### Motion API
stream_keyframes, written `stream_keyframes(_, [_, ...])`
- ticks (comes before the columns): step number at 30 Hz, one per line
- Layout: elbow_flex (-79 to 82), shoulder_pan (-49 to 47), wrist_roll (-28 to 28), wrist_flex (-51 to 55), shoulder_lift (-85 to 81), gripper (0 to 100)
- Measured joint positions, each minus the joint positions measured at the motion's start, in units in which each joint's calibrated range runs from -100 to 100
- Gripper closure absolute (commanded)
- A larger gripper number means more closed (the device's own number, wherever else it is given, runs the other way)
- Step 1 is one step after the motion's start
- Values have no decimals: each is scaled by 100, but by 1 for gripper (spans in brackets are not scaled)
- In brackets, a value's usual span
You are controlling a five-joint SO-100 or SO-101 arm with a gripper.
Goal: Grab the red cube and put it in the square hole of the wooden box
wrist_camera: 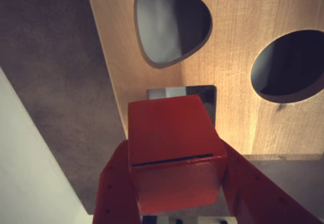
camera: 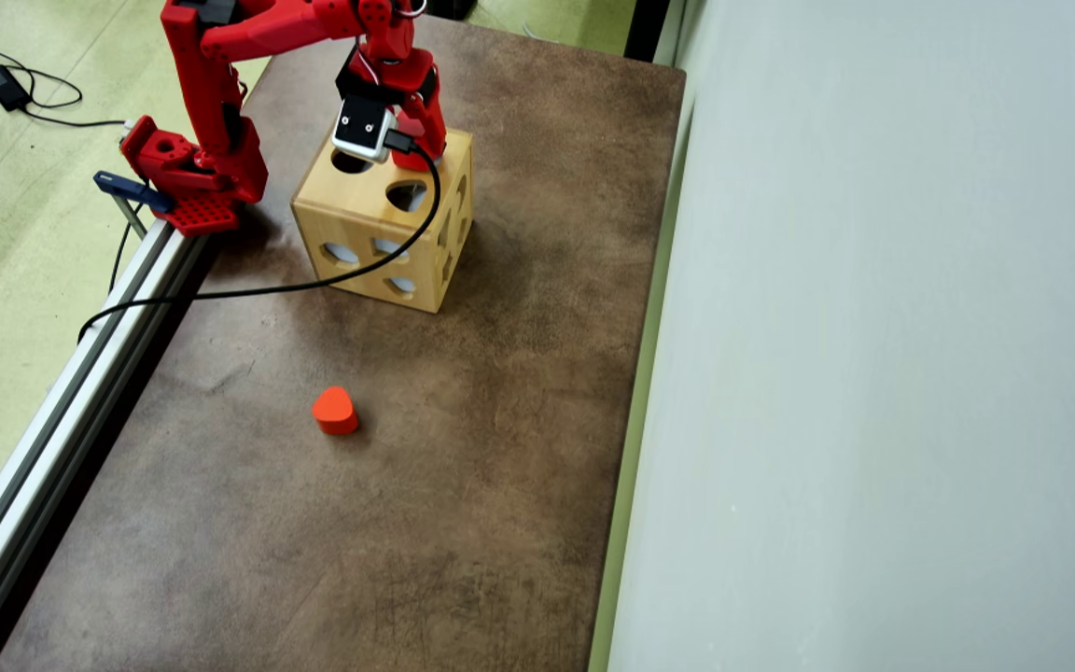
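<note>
In the wrist view my gripper (wrist_camera: pixel 174 150) is shut on the red cube (wrist_camera: pixel 172 148), one red finger on each side. The cube hangs just above the wooden box's top (wrist_camera: pixel 243 46) and covers most of the square hole (wrist_camera: pixel 202 93), of which only the far edge shows. In the overhead view the gripper (camera: pixel 416 154) stands over the far right corner of the wooden box (camera: pixel 379 224); the cube is hidden there by the wrist and its camera.
The box top also has a rounded-triangle hole (wrist_camera: pixel 169 21) and a round hole (wrist_camera: pixel 288 64). A red rounded block (camera: pixel 335 411) lies on the brown table (camera: pixel 463 448). A black cable (camera: pixel 314 280) trails over the box's front. A wall (camera: pixel 873 373) borders the table's right.
</note>
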Motion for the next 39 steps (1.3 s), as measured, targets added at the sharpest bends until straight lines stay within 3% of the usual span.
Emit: stream_keyframes(39, [479, -158, 0, 0, -8, 98])
